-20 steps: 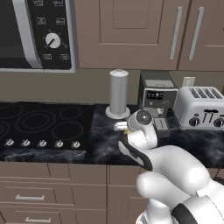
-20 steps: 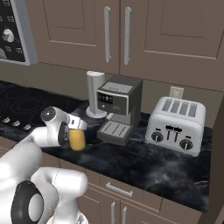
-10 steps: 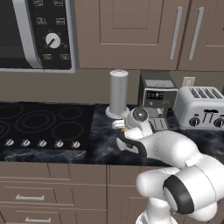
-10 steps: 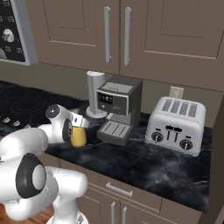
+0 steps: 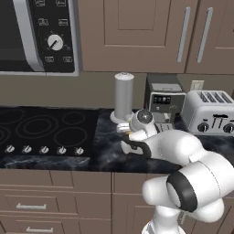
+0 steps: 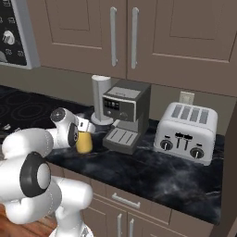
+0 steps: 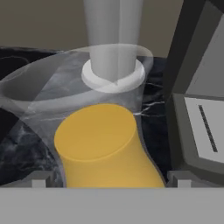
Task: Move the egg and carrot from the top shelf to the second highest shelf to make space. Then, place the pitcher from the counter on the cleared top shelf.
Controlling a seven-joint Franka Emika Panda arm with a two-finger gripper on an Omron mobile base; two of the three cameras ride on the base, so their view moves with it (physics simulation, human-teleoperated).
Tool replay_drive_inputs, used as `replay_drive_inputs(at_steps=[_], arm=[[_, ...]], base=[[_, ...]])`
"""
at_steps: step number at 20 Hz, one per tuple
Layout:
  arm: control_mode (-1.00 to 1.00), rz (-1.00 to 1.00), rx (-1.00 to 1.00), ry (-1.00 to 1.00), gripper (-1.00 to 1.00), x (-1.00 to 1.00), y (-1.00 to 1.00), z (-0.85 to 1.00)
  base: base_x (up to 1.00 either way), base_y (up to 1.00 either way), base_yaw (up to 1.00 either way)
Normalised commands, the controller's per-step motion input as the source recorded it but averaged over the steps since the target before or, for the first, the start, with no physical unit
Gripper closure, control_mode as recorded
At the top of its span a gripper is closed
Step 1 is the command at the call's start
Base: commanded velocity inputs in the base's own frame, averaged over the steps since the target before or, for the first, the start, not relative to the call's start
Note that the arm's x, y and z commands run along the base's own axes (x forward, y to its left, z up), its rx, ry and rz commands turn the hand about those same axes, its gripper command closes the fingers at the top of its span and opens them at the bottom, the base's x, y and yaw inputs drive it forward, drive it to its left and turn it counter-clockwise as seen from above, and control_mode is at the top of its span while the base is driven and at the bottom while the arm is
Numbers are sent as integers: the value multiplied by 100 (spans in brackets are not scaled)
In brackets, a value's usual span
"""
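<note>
No writing can be read anywhere — the microwave point(image 5: 39, 36) panel carries small pale marks too blurred to make out, and the coffee machine point(image 6: 125, 113) display shows only tiny light dots.

One pitcher point(image 7: 107, 144) stands on the black, white-veined tabletop point(image 6: 162, 169), just in front of the grey cylinder point(image 5: 124, 97) on its round base and just beside the coffee machine's drip tray. Its body is a solid yellow-orange, wide below and narrowing upward; above that the neck and flared mouth are clear, so the marbled stone and the cylinder's base show through them. In the right base view it appears as an orange lump point(image 6: 84, 142) right against the end of the arm.

The gripper point(image 7: 109, 181) is level with the pitcher's body, its jaws spread wide with one light grey fingertip point(image 7: 38, 180) on either side of the orange body; whether the tips touch it cannot be told. In the left base view the wrist covers most of the pitcher.

Counted: one pitcher, one grey cylinder, one coffee machine, one silver four-slot toaster point(image 6: 187, 134) with two dials, one cooktop point(image 5: 41, 132) with five front knobs, one microwave, one wall outlet point(image 6: 186, 98) — and brown cabinets above and below.
</note>
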Motion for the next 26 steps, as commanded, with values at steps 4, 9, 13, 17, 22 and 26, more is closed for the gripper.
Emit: replay_drive_inputs(at_steps=[4,9,13,17,22,26], arm=[[-100,2,0,1,100,-39,0,42],[-100,1,0,7,100,-58,-14,77],[-100,0,1,10,100,-65,-39,72],[-100,0,0,3,100,-72,-57,34],[-100,5,0,-1,100,-69,-54,21],[-100,8,0,-13,100,-33,-26,25]], base=[[0,0,0],[0,0,0],[0,0,0],[0,0,0],[0,0,0],[0,0,0]])
